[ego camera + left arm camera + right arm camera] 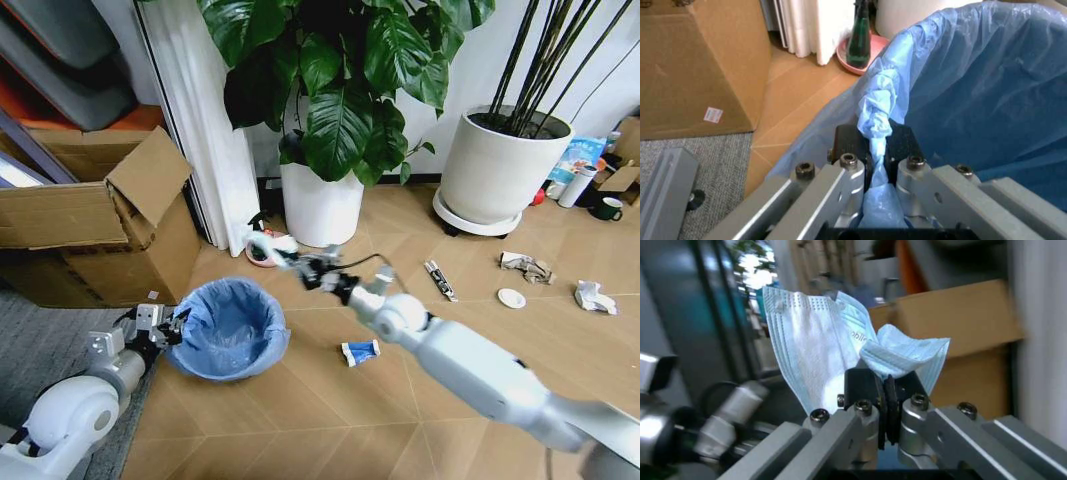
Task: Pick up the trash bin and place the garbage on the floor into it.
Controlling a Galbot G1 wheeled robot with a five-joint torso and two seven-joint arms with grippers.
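The trash bin point(228, 328), with a crinkled light-blue bag point(973, 90) over its rim, stands on the wood floor at the left. My left gripper point(165, 328) point(875, 145) is shut on the bag-covered rim. My right gripper point(305, 268) point(885, 385) hovers just right of and beyond the bin, shut on a pale blue-white pleated mask point(820, 345), a piece of the garbage. More garbage lies on the floor: a blue-white wrapper point(360, 352), a thin dark tube point(440, 279), a white disc point(511, 298), a grey-brown wrapper point(526, 266) and a white paper wad point(594, 296).
An open cardboard box point(90, 220) stands left of the bin on a grey mat point(40, 350). Two large white plant pots point(320, 205) point(500, 165) stand at the back. A green spray bottle point(859, 40) sits in a pink dish point(848, 62). Cups point(607, 208) stand far right.
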